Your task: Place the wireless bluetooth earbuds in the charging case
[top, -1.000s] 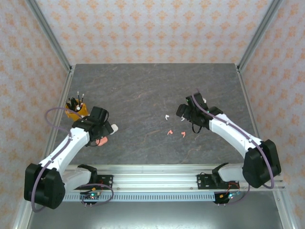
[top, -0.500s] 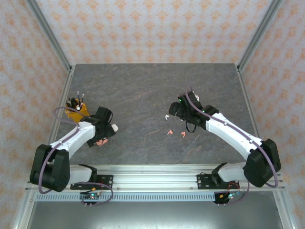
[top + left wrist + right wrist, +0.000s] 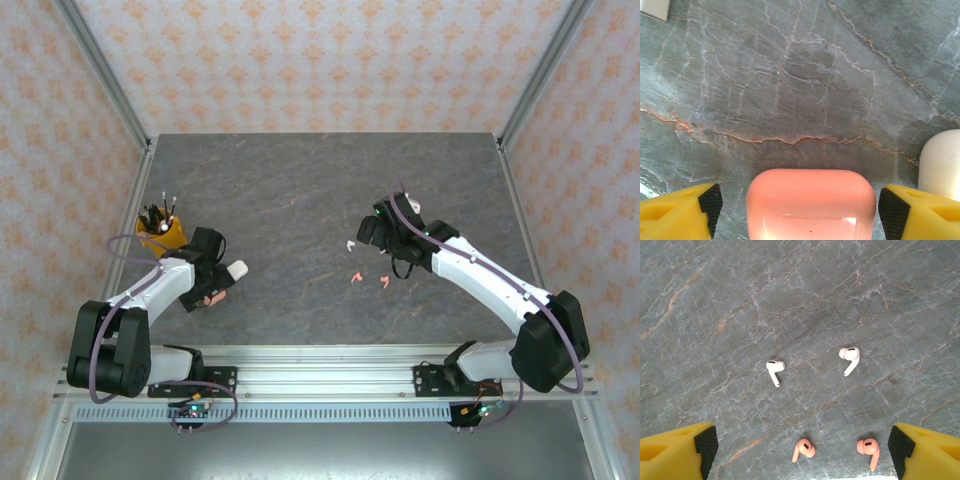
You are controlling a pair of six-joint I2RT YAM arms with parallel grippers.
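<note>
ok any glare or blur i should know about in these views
Left wrist: a bright glare patch on the pink case near the frame's bottom edge. Right wrist: the earbuds are sharp and evenly lit, with only faint shadows. Top external: even light, but the earbuds are tiny specks.

Bright, even, diffuse light falls on the table [image 3: 300,190], with soft shadows under the arms [image 3: 480,282]. In the left wrist view the salmon-pink case [image 3: 810,197], close to the lens, is slightly soft and bears white glare low down; the right wrist view is sharp.
</note>
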